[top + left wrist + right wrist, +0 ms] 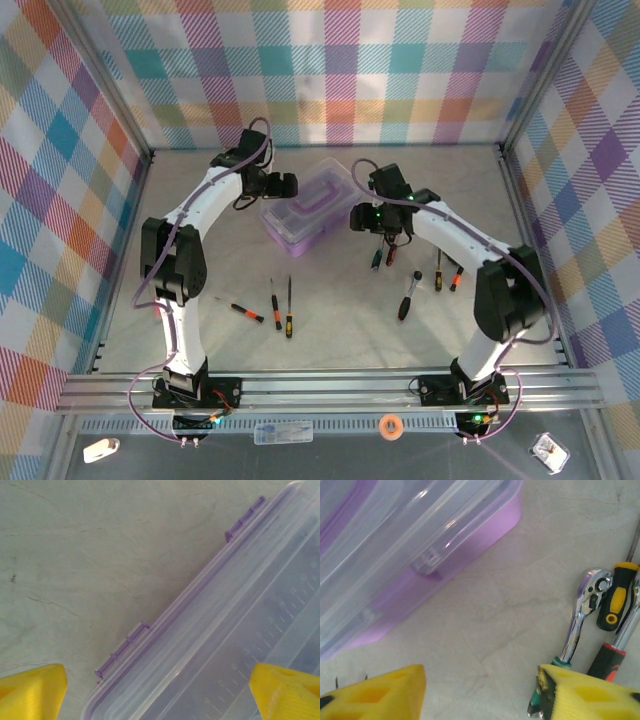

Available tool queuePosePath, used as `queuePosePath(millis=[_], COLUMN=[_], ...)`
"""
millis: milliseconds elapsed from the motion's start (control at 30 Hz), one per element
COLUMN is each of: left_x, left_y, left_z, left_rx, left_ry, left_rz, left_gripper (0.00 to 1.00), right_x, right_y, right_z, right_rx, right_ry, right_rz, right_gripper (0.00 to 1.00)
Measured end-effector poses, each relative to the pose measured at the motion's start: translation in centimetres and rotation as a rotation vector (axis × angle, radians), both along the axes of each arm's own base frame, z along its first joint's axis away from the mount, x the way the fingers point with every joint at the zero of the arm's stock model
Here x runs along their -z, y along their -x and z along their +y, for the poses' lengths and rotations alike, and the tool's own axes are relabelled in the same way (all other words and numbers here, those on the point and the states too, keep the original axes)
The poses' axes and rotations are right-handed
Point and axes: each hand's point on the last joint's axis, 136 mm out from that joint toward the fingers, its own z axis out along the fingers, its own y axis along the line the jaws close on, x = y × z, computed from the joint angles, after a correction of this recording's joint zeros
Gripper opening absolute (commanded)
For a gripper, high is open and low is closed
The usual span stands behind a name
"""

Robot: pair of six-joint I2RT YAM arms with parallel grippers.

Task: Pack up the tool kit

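Top external view places the lilac case at mid-worktop between both arms, its clear lid apparently down. 3 screwdrivers lie loose, well apart from it on the near left, and further tools are scattered near the right arm. Left hand is open, its 2 yellow fingers spread wide across the tabbed edge of the lid, gripping nothing. Right hand is partly open and empty, hovering over bare worktop just beside a case corner. 1 of its fingers overlaps the green-gripped ratchet, which lies touching a black-and-yellow screwdriver. Hazards: closing here may catch 2 tools at once, or clip 1 by its end so that it pivots out. Pressure on the lid edge may slide the light case. With the lid down, no tool can enter.
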Motion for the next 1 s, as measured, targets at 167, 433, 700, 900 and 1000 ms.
queuePosePath(millis=[167, 433, 700, 900, 1000], left_x=[0.5, 1.4, 0.1, -5.8, -8.3], left_y=[2.3, 7.6, 10.4, 7.6, 6.5], left_z=[-0.9, -2.2, -3.1, -2.4, -2.5], left_rx=[0.034, 0.044, 0.065, 0.031, 0.032], left_ry=[0.072, 0.167, 0.143, 0.095, 0.101], left_rz=[0.007, 0.046, 0.063, -0.075, -0.139], left_gripper=[0.87, 0.83, 0.91, 0.86, 0.88], right_x=[2.5, 4.0, 4.0, 2.3, 0.0], right_y=[-3.7, -7.9, -7.7, -6.2, -4.5], right_z=[1.4, 4.0, 4.6, 4.0, 3.5], right_rx=[0.014, 0.006, -0.008, -0.024, -0.043], right_ry=[0.037, 0.009, -0.015, -0.023, -0.064], right_rz=[0.043, 0.074, 0.095, 0.083, 0.044], right_gripper=[0.55, 0.58, 0.63, 0.60, 0.63])
